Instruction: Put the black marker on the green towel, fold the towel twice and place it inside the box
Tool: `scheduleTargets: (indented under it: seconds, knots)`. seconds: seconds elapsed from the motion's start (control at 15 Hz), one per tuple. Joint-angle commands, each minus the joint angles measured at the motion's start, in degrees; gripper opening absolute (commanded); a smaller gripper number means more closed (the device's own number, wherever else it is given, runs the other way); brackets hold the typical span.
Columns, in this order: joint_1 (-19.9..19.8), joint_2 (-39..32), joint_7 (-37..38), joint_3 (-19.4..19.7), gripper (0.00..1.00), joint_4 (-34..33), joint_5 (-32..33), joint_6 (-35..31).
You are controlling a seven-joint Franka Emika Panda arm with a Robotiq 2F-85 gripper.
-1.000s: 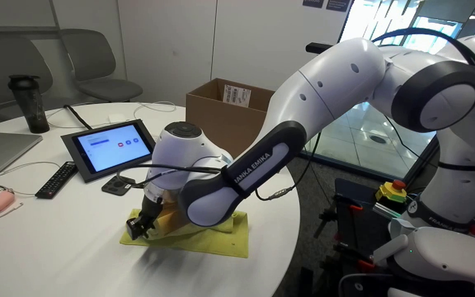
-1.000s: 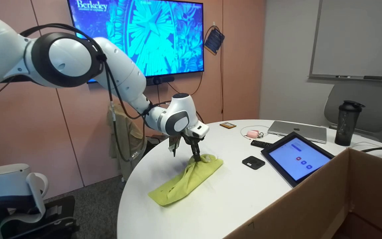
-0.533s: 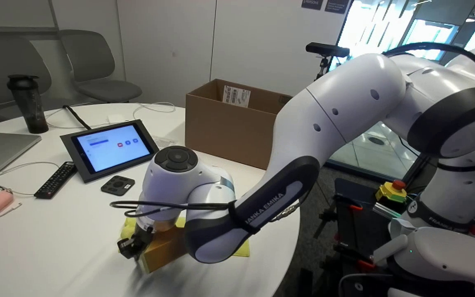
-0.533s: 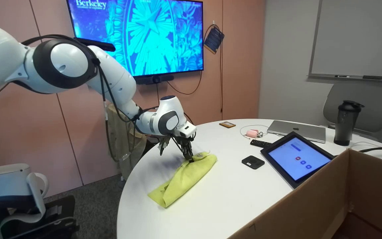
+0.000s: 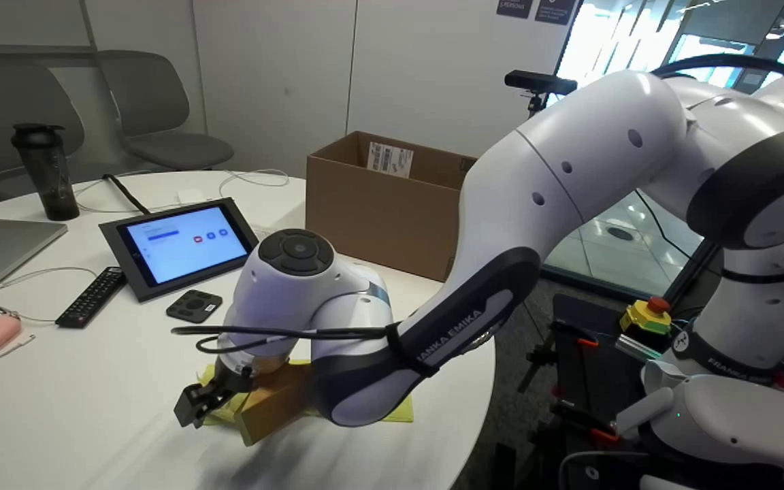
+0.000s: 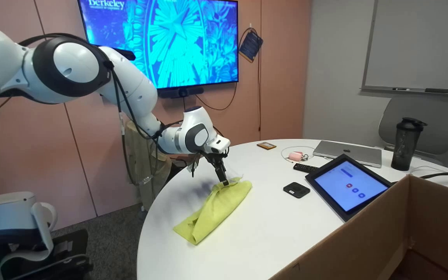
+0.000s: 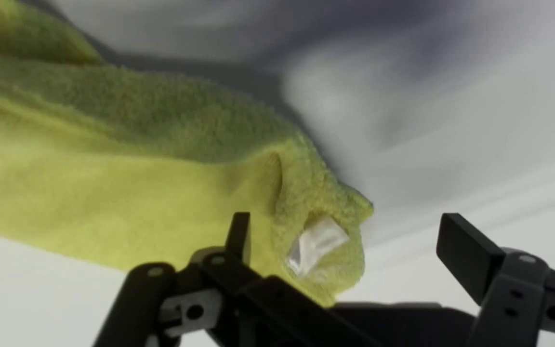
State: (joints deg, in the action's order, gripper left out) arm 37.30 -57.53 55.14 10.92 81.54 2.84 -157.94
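The green towel (image 6: 218,212) lies on the white table as a long folded strip, its layers loose and rumpled. At its end in the wrist view, the towel (image 7: 152,193) curls around a small shiny white piece (image 7: 318,243). My gripper (image 7: 347,236) stands wide open over that end, one finger above the cloth and one beyond it. In an exterior view my gripper (image 6: 223,182) is low at the towel's far end; whether it touches the cloth I cannot tell. No black marker is in sight on the table. The open-topped cardboard box (image 5: 378,221) stands at the table's edge.
A tablet on a stand (image 5: 184,241) is between the towel and the laptop (image 5: 7,255). Nearby lie a black remote (image 5: 92,297) and a flat black puck (image 5: 194,306). A dark shaker bottle (image 6: 406,144) and a pink earbud case (image 6: 296,156) are farther off.
The gripper has opened and come off the towel end it was on, moving left and then slightly up in an exterior view. The folded cloth has shifted and settled a little.
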Motion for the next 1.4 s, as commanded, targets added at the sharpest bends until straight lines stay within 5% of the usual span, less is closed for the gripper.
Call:
scheduleTargets:
  seconds: [0.0,0.47,1.33]
  knots:
    - [-0.7,5.1,-5.2,0.6,1.0,5.8,3.7,-5.6]
    - [-4.1,4.0,-22.2,-4.6,1.0,4.7,3.9,-5.6]
    - [1.1,-2.7,-31.1,1.9,1.0,0.1,6.8,-5.2]
